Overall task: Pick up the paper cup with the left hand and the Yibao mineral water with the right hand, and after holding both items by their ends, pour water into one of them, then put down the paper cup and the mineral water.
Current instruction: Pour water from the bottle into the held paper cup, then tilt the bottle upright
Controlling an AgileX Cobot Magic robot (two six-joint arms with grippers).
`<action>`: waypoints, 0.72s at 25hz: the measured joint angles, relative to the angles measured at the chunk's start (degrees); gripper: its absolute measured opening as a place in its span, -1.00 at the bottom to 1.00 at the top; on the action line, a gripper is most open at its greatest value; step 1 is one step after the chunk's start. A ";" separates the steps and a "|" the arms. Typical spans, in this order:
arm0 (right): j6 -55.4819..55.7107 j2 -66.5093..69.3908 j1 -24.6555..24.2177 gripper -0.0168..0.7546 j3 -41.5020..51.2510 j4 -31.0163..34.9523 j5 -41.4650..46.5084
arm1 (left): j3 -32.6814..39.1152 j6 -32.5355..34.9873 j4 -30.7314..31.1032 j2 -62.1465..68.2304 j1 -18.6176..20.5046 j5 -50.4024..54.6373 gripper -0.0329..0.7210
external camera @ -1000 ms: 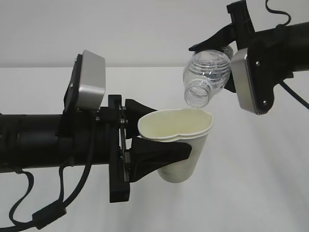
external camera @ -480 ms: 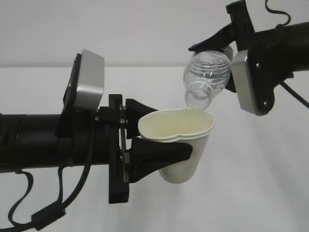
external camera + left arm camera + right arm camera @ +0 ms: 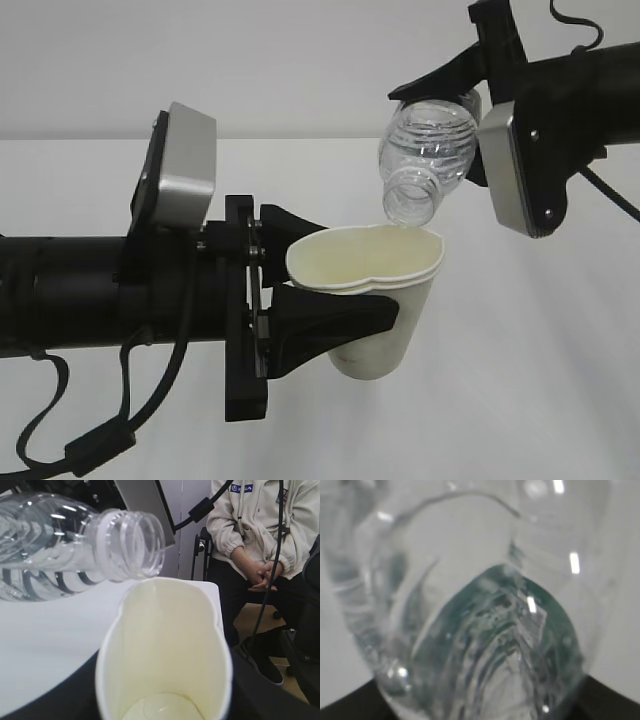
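The left gripper point(image 3: 335, 275) is clamped on the paper cup point(image 3: 372, 300), squeezing its rim oval, mouth upward. The right gripper point(image 3: 470, 100) is clamped on the water bottle point(image 3: 425, 160), which is tilted neck-down at 1 o'clock above the cup, its open mouth just over the rim.

Even, bright, diffuse light fills the exterior view, and the white table point(image 3: 560, 400) shows hardly any shadow below the left claw point(image 3: 330, 275); the black arms lose detail in their dark parts. In the left wrist view the Yibao mineral water point(image 3: 75, 545) above the claw carries small white glints; the paper cup point(image 3: 165, 655) between the claw's fingers is soft at its near rim. The right wrist view is badly blurred, the bottle pressed close, with bright specks of glare.
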 joint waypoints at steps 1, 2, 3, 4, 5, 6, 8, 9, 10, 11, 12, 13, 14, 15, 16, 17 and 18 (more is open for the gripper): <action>-0.13 0.00 0.00 0.17 0.00 0.12 -0.11 | 0.00 0.00 0.00 0.00 0.00 0.00 0.09; -0.35 0.00 0.00 0.17 0.00 0.24 -0.11 | 0.00 0.00 0.00 0.00 0.00 0.00 0.09; -0.46 0.00 0.00 0.17 0.00 0.23 -0.11 | 0.00 0.00 0.00 0.00 0.00 0.00 0.09; -0.59 0.00 0.00 0.17 0.00 0.23 -0.19 | 0.00 0.00 0.00 0.00 0.00 0.00 0.09; -0.87 0.00 0.00 0.17 0.00 0.23 -0.19 | 0.00 0.00 0.00 0.00 0.00 0.00 0.09; -1.18 0.00 0.00 0.17 0.00 0.23 -0.19 | 0.00 0.00 0.00 0.00 0.00 -0.12 0.09; -1.65 0.00 0.00 0.17 0.00 0.33 -0.24 | 0.00 0.00 0.00 0.00 0.00 -0.12 0.09; -1.80 0.00 0.00 0.17 0.00 0.43 -0.24 | 0.00 0.00 0.00 0.00 0.00 -0.12 0.09; -2.03 0.00 0.00 0.17 0.00 0.64 -0.24 | 0.00 0.00 0.00 0.00 0.00 -0.12 0.09; -2.32 0.00 0.00 0.17 0.00 0.89 -0.24 | 0.00 0.00 0.00 0.00 0.00 -0.12 0.09; -2.67 0.00 0.00 0.17 0.00 1.15 -0.24 | 0.00 0.00 0.00 0.00 0.00 -0.12 0.09; -3.11 0.00 0.00 0.17 0.00 1.54 -0.24 | 0.00 0.00 0.00 0.00 0.00 -0.12 0.09; -3.41 0.00 0.00 0.17 0.00 1.98 -0.24 | 0.00 0.00 0.00 0.00 0.00 -0.12 0.09; -3.54 0.00 0.00 0.17 0.00 2.39 -0.33 | 0.00 0.00 0.00 0.00 0.00 -0.12 0.09; -3.64 0.00 0.00 0.17 0.00 2.39 -0.37 | 0.00 0.00 0.00 0.00 0.00 -0.12 0.09; -3.75 0.00 0.00 0.17 0.00 2.39 -0.46 | 0.00 0.00 0.00 0.00 0.00 -0.12 0.09; -3.75 0.00 0.00 0.17 0.00 2.51 -0.46 | 0.00 0.00 0.00 0.00 0.00 -0.12 0.09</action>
